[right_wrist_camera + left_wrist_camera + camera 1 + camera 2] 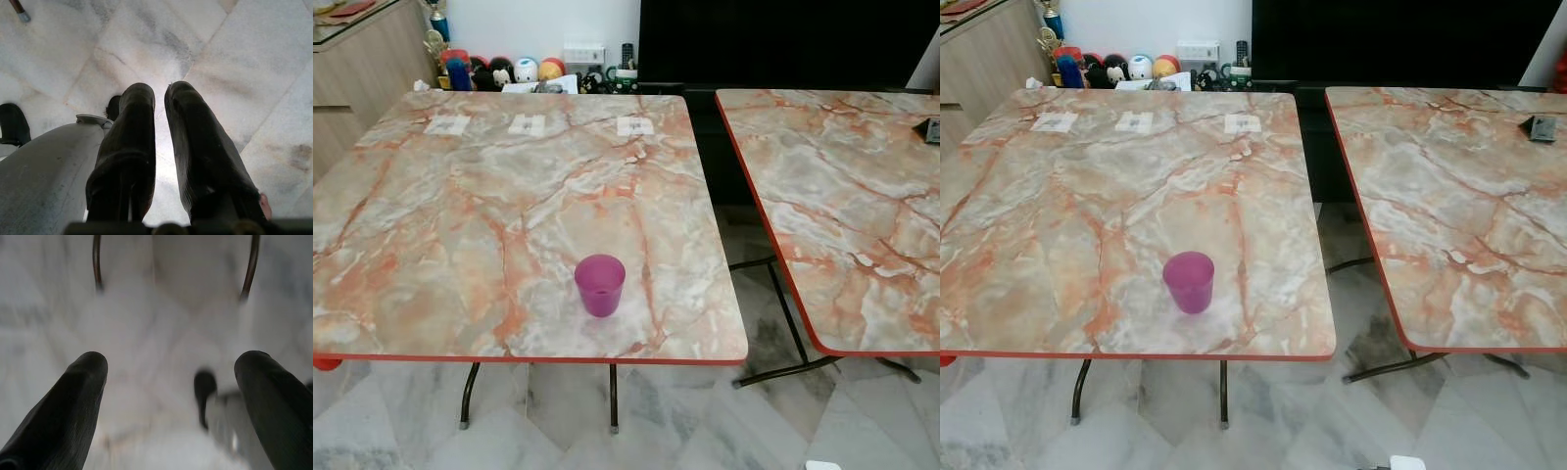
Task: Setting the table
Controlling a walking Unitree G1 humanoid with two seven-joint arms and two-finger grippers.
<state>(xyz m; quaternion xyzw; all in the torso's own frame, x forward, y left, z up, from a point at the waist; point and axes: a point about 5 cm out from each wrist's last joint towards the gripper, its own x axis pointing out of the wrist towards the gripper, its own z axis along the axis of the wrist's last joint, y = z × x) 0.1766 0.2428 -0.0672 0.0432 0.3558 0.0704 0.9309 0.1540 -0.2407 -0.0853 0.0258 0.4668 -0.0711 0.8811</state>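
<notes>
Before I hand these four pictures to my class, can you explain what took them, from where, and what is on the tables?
A walking humanoid robot took them. The two wide pictures come from the two eyes of a camera on its head, looking down at two marble-patterned tables. The left table carries a purple cup near its front edge and three small paper labels along its far edge. The right table has a small dark object at its far side. The other two pictures come from cameras on the wrists, looking down at the marble floor. The left gripper has its fingers spread apart; the right gripper has them nearly together. Neither holds anything.
</notes>
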